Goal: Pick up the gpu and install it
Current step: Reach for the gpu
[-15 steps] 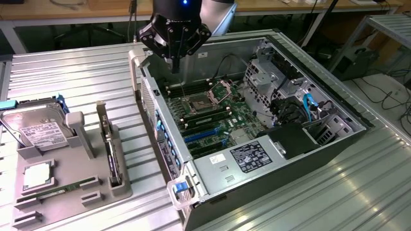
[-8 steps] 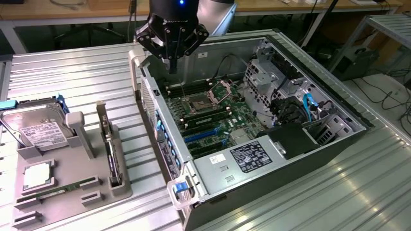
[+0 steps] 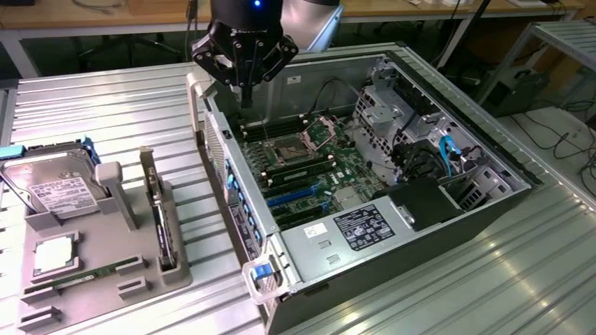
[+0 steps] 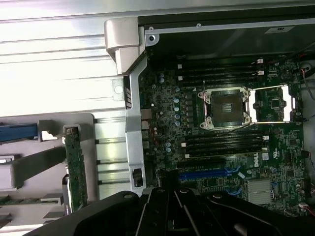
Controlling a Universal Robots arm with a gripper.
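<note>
gpu [image 3: 160, 213] sits unpicked in the grey fixture tray [image 3: 93, 307], lower left of the exterior view. It stands on its long edge in a slot, silver bracket at the end nearer the frame's top; upright like that, its top edge is free for a pinch from above, my read. Wrist view catches its green face [image 4: 75, 167] beside the case wall. gripper [image 3: 247, 98] hangs upper centre, over the corner of the open pc case [image 3: 465, 202], fingers pressed together on nothing, well apart from the card. Case lies on its side, panel off, so the motherboard [image 3: 317, 174] faces up and the blue expansion slots [image 3: 293, 197] are reachable, nothing seated in them. hard drive [image 3: 56, 188] and memory stick [image 3: 84, 277] share the tray, each in its own pocket, presumably so parts hold a known pose
</note>
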